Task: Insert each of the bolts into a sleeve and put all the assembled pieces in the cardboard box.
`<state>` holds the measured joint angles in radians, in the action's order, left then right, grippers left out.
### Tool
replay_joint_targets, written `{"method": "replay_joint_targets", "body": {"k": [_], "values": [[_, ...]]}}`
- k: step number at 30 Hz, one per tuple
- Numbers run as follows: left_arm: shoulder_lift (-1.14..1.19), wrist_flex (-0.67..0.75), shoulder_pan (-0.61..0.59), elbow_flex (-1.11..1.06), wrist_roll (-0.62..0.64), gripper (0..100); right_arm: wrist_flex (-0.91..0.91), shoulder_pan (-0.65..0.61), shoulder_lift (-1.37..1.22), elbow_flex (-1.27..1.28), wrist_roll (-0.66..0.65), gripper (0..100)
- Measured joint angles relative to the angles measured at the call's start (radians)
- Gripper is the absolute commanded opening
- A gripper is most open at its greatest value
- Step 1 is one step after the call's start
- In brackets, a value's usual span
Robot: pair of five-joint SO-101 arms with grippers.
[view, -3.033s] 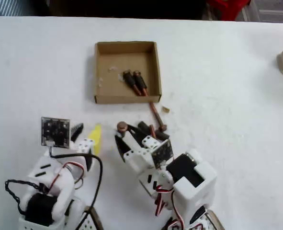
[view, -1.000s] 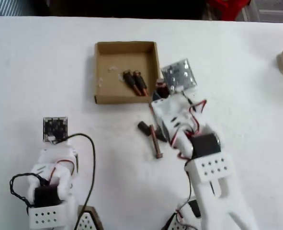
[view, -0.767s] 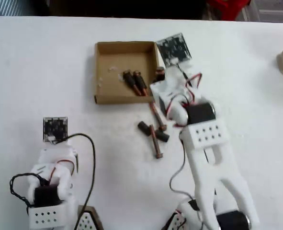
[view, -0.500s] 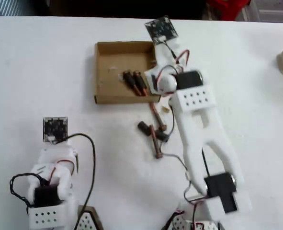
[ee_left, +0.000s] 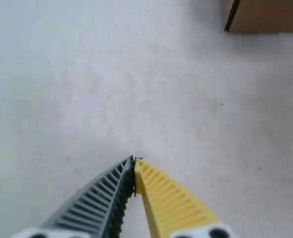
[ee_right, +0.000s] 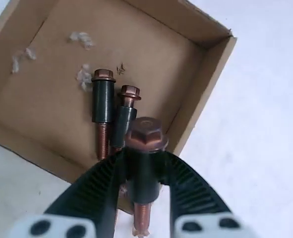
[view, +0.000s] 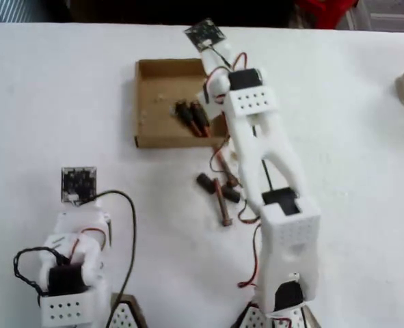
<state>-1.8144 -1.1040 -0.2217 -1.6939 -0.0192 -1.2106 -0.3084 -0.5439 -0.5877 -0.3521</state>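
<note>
The cardboard box [view: 147, 102] sits on the counter [view: 65, 82] toward twelve o'clock, with two assembled pieces [ee_right: 101, 104] lying side by side inside it. My right gripper [ee_right: 144, 159] hangs above the box's three o'clock side, a sleeved bolt [ee_right: 145, 141] between its fingers. Loose bolts and sleeves [view: 221, 201] lie on the counter at five o'clock of the box — my left gripper [ee_left: 134, 166] is well apart, at seven o'clock.

Overhead and close right wrist views share the cardboard box [view: 154, 119].
</note>
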Motion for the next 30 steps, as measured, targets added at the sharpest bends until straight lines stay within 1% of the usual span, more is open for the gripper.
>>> {"method": "replay_joint_targets", "body": {"k": [3,12,14,18,20,25,30], "values": [[0.000,0.000,0.000,0.000,0.000,2,-0.025,-0.011,-0.095,-0.101,0.000,1.8],[0.000,0.000,0.000,0.000,0.000,2,-0.025,-0.018,-0.370,-0.356,0.000,2.0],[0.000,0.000,0.000,0.000,0.000,2,-0.025,-0.018,-0.414,-0.396,0.000,4.6],[0.000,0.000,0.000,0.000,-0.002,2,-0.025,-0.018,-0.479,-0.468,0.000,14.2],[0.000,0.000,0.000,0.000,-0.020,2,-0.025,-0.018,-0.497,-0.497,0.000,16.3],[-0.002,0.000,0.000,0.000,-0.048,2,-0.044,-0.018,-0.502,-0.549,0.000,12.2],[-0.002,0.000,0.000,0.000,-0.051,2,-0.186,-0.018,-0.502,-0.655,0.000,7.3]]}}
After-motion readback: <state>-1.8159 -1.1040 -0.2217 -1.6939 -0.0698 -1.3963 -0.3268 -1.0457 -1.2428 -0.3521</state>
